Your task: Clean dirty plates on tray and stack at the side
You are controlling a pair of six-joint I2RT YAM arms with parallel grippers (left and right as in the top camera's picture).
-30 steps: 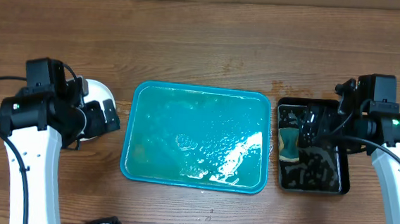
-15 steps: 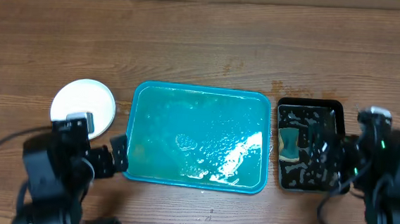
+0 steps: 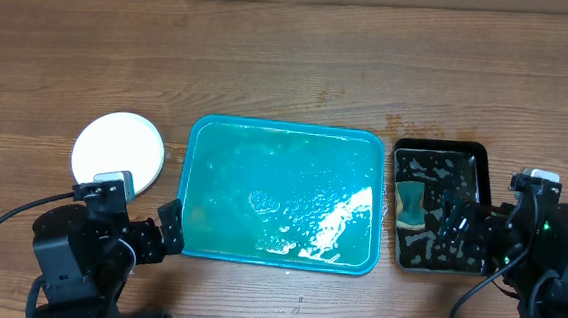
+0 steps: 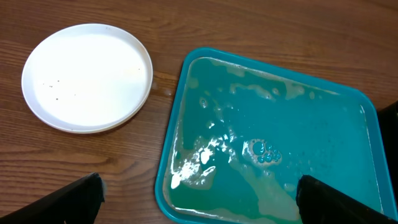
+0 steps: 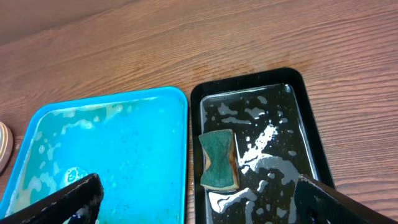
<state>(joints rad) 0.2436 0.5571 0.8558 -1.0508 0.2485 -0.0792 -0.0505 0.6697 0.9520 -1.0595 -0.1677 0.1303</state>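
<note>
Plates (image 3: 118, 145): we are seeing them beside the tray, on the surface, top one white.
Left gripper (image 3: 141, 207): jaws gaping, empty.
Tray (image 3: 280, 194): sitting plateless and sudsy.
Right gripper (image 3: 489, 215): jaws gaping, empty.
Progress: we are judging it finished.

The left arm (image 3: 72, 254) and right arm (image 3: 557, 268) sit folded low; left gripper (image 4: 200, 202) and right gripper (image 5: 199, 202) gape wide

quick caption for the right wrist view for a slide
Green sponge lying in the wet black rectangular tub, beside the soapy teal plastic tray on the wooden table.
</note>
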